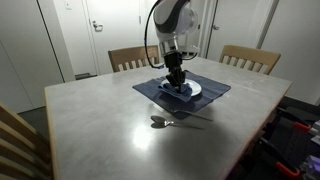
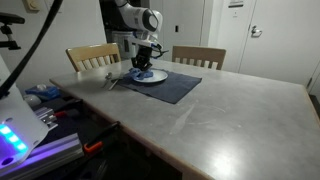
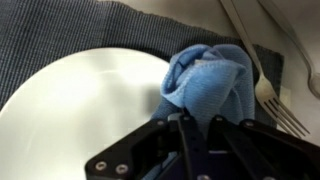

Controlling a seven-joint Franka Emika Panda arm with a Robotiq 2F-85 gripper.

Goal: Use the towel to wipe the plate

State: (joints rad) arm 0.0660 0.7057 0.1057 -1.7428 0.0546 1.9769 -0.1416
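1. The gripper (image 3: 198, 122) is right down on the job. In the wrist view its two dark fingers (image 3: 185, 130) converge close together into a bunched light-blue towel (image 3: 212, 85).
2. The pincer is clenched on that towel. The cloth balloons out in soft folds straight ahead of the fingertips, and its near edge is pinched between them.
3. The towel sits at the rim of the white plate (image 3: 80, 110). Its left folds overlap the plate's right edge, and the rest of the bundle hangs over the dark placemat (image 3: 60, 30) beyond.
4. Most of the plate's face lies open to the left of the towel and the pincer, pale and glossy.
5. Just right of the towel a fork (image 3: 288, 115) lies with its tines showing. It is close beside the cloth, but I cannot tell whether they touch.
6. In both exterior views the arm stands nearly upright over the setting, with the gripper (image 1: 176, 82) (image 2: 145, 66) low over the plate (image 1: 194, 88) (image 2: 155, 78).
7. The plate rests on the placemat (image 1: 215, 96) (image 2: 182, 88), which lies towards the chair side of the table (image 1: 100, 125) (image 2: 240, 110).
8. In an exterior view a spoon (image 1: 160, 122) lies on the bare tabletop, off the mat and well apart from the pincer.
9. Two wooden chairs (image 1: 250, 58) are pulled up along the table's far side.
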